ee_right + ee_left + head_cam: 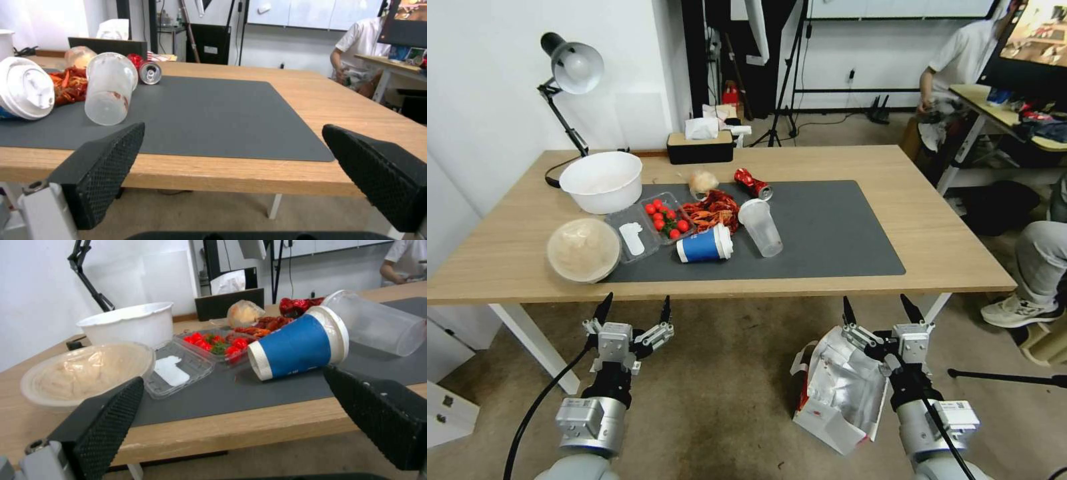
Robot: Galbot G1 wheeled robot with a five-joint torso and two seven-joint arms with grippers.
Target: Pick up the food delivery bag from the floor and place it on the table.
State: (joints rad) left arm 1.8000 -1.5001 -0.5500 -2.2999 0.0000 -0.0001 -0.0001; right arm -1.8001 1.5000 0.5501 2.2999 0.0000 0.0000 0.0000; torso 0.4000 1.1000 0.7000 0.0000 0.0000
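The food delivery bag (837, 393) stands open on the floor (720, 387) just in front of the table, its foil lining showing and red sides at its left. My right gripper (884, 311) hangs open above the bag's far right corner, nothing between its fingers. My left gripper (634, 311) is open too, held over bare floor to the bag's left, near the table's front edge. The light-wood table (934, 227) carries a dark grey mat (834, 227). In the wrist views both grippers (233, 403) (233, 156) face the table edge.
On the mat's left lie a blue cup (704, 245), a clear cup (760, 227), a red can (752, 183), a tomato tray (667, 217) and two bowls (602, 180). A white table leg (537, 343) stands left of my left arm. A seated person's shoe (1017, 310) is at the right.
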